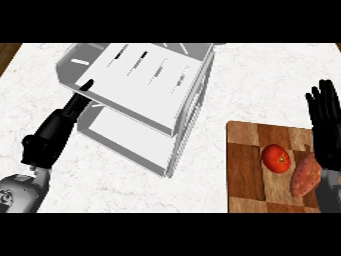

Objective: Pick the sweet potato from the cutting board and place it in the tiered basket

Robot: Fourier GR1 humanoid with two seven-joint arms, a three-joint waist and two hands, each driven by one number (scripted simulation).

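In the head view no brand, label or writing can be read on anything. The left robot hand (53, 136) comes in from the counter's (276, 80) near left corner and stretches toward the far side, its fingers straight and holding nothing, the fingertips right at the left rim of the tiered basket (140, 75). The right robot hand (329, 125) stands over the near right part of the counter, fingers straight and pointing to the far edge, open and holding nothing; it hangs above the right edge of the cutting board (245, 165).

The tiered basket is a pale grey two-level rack near the counter's far edge, left of the middle; both trays show nothing in them. The checkered wooden cutting board lies at the near right corner. On it the sweet potato (304, 175) lies just beside the right forearm, with a tomato (275, 158) close to its left.
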